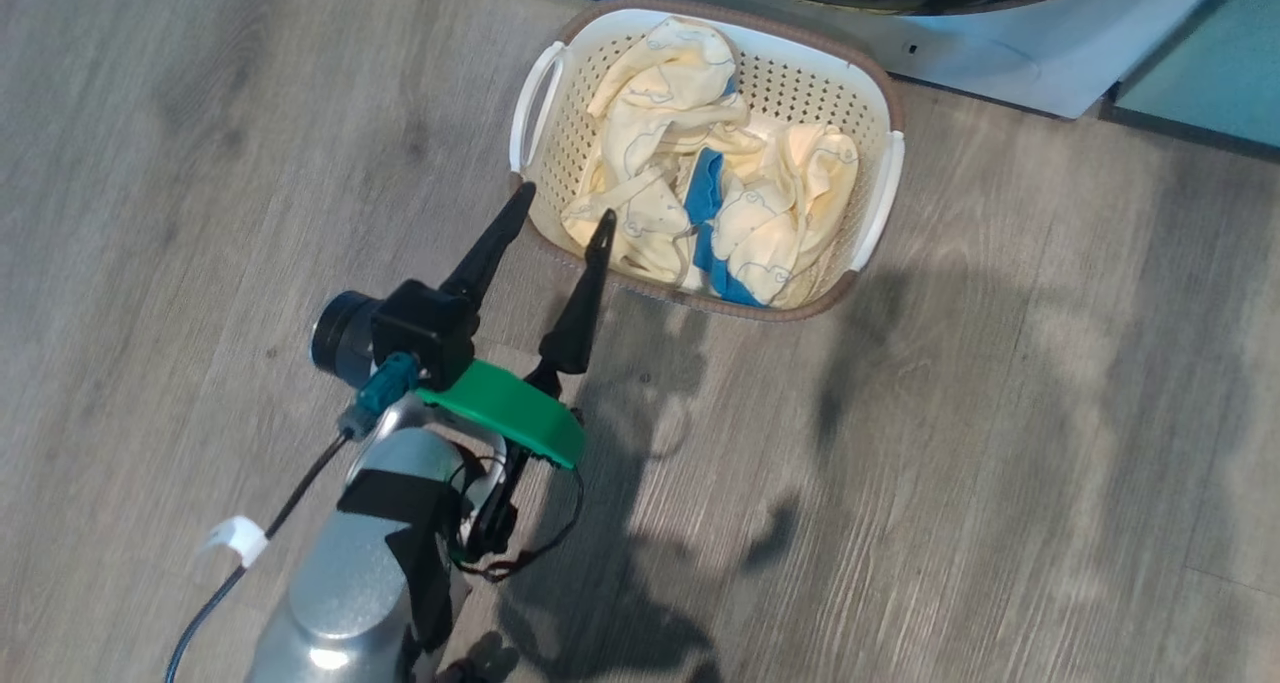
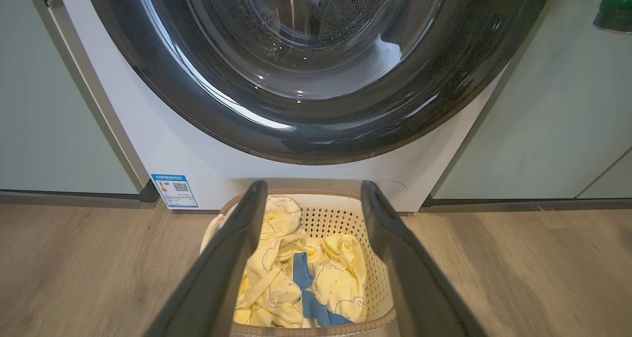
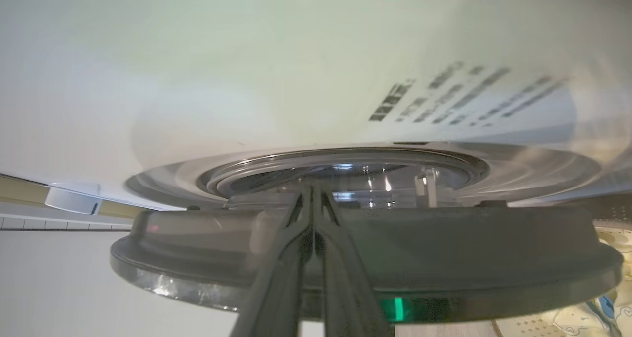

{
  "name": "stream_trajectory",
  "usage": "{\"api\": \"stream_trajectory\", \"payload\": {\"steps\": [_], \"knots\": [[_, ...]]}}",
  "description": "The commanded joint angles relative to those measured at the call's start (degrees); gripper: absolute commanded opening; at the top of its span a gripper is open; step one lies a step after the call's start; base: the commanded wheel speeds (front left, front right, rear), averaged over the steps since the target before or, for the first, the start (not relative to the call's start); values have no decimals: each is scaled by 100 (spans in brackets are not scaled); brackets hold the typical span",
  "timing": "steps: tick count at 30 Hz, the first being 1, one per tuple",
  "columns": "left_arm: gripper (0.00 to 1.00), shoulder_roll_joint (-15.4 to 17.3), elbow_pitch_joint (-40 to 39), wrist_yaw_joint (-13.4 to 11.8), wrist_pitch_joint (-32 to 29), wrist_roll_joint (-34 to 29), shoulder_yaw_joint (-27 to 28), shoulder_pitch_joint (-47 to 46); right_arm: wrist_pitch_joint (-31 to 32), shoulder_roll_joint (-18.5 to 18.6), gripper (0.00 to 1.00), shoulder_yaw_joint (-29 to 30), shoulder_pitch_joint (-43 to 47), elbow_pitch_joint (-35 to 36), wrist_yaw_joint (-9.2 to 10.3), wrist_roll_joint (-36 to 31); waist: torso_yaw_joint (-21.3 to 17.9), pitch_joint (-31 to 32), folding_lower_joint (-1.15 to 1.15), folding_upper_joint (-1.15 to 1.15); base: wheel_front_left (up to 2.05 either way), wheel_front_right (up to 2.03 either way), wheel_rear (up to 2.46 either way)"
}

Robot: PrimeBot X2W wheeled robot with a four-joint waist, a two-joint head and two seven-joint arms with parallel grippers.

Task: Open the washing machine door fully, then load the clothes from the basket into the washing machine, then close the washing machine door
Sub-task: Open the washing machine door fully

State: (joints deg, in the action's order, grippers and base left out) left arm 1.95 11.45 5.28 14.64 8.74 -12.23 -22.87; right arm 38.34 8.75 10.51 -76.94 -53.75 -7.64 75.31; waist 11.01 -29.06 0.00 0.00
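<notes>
The jaws of the left gripper stand wide apart with nothing between them, tips hovering at the near rim of the basket. Those of the right gripper are pressed together on nothing visible, tips at the edge of the washing machine door. There is one door, on one washing machine. In the right wrist view its rim seems to stand slightly off the white front, though I cannot tell whether it is unlatched. It is likely stiff, fairly heavy and slick on its glossy face, so the rim edge looks like the place to hook and pull, never the glass. One basket sits on the floor just before the machine, with two white handles. The clothes lie heaped inside: one small blue piece among pale yellow garments too tangled to count. They should be light, limp and prone to trail, so a raised fold near the heap's top is probably the best pinch.
</notes>
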Motion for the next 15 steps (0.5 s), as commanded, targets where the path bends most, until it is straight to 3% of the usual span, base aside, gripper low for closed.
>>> {"api": "stream_trajectory", "payload": {"steps": [1,15], "knots": [[100,93,-197,-45,36,41,117,-154,-1,-111,0,-101,-373,89,15,-114,41,-31,0,0,0,0,0],[100,93,-218,-123,36,132,-48,-195,-17,-135,0,-203,-697,-310,15,-398,186,-114,0,0,0,0,0]]}}
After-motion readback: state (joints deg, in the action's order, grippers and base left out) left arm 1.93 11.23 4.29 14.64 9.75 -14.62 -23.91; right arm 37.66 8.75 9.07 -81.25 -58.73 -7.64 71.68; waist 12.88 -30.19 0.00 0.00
